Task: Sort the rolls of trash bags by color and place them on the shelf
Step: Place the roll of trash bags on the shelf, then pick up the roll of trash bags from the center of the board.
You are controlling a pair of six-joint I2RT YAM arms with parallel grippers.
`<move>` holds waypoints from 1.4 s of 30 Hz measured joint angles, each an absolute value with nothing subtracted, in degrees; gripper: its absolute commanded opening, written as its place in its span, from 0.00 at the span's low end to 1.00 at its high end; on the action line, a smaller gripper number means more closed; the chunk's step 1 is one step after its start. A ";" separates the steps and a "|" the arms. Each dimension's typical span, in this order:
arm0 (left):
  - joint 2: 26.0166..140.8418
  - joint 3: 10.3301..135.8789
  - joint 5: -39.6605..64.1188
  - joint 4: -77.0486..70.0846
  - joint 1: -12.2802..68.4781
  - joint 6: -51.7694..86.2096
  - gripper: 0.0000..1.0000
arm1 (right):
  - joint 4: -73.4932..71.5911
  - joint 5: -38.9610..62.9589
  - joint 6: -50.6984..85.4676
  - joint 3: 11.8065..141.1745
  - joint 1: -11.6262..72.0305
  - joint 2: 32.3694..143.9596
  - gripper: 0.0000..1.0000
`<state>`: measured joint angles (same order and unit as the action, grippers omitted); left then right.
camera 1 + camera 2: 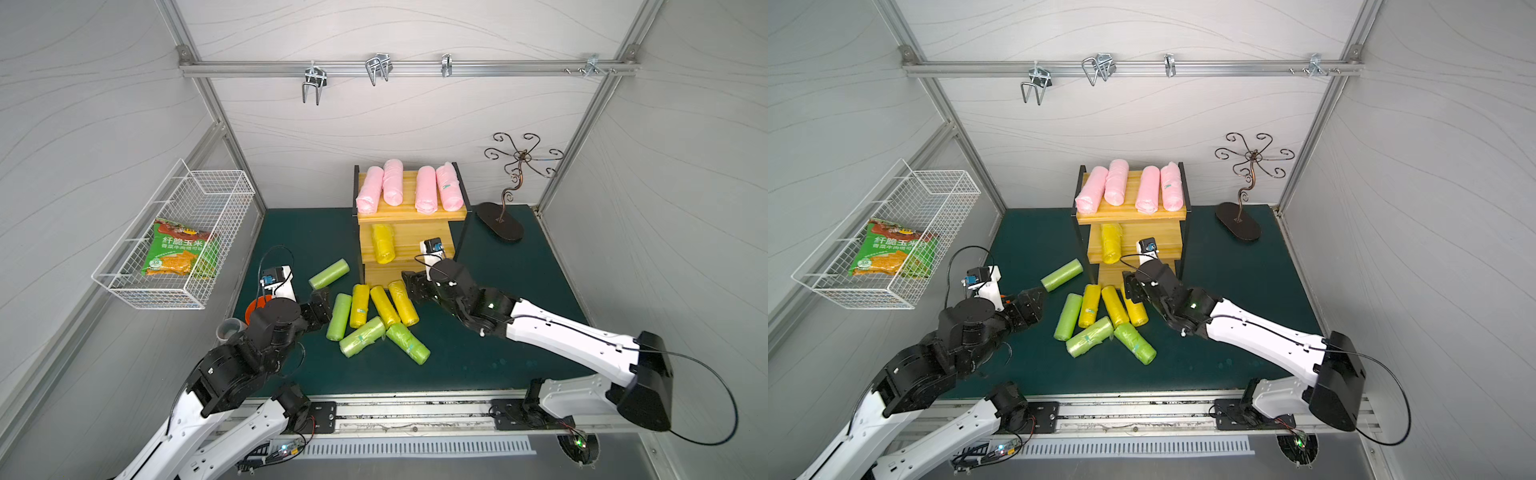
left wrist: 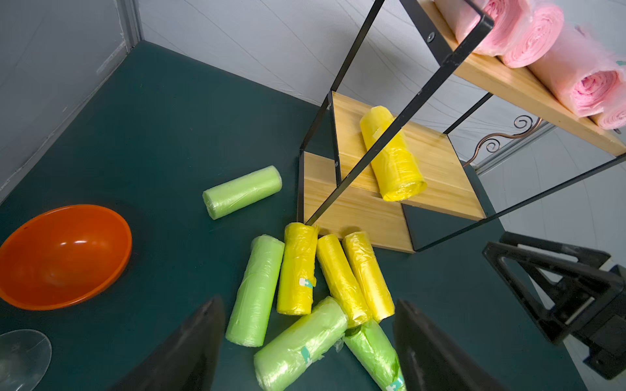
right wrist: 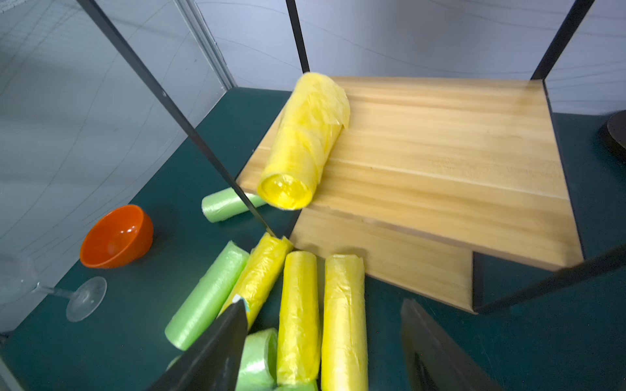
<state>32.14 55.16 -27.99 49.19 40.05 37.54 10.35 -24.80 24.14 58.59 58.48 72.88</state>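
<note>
On the dark green surface (image 1: 498,353), walled on three sides, the shelf (image 1: 409,216) stands at 12 o'clock, with four pink rolls (image 1: 392,183) on top and one yellow roll (image 1: 382,243) mid-tier. Seven loose rolls (image 1: 384,306) crowd its foot. Bare mat lies at 3 o'clock. The left end effector (image 1: 322,305) and right end effector (image 1: 411,286) flank the pile, jaws wide and empty. An orange bowl (image 2: 64,257) sits at 9 o'clock.

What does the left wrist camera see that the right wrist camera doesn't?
Only the left wrist view shows the pink rolls on the shelf's top board. Only the right wrist view shows the stand's dark base. Both show the yellow roll on the middle board, the orange bowl, and the loose green and yellow rolls.
</note>
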 measured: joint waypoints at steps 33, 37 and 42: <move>31.90 53.63 -27.42 50.61 40.05 40.34 0.84 | 4.84 -6.92 34.28 47.94 54.19 92.75 0.73; 31.90 53.32 -27.42 50.65 40.05 40.32 0.84 | 4.27 -8.73 34.28 50.02 54.35 94.52 0.71; 31.90 53.30 -27.44 50.72 40.05 40.32 0.84 | 2.94 -10.02 34.76 51.22 55.27 97.03 0.68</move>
<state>31.90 53.30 -27.44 50.72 40.05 40.32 2.94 -10.02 34.76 51.22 55.27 97.03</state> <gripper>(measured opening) 0.837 0.685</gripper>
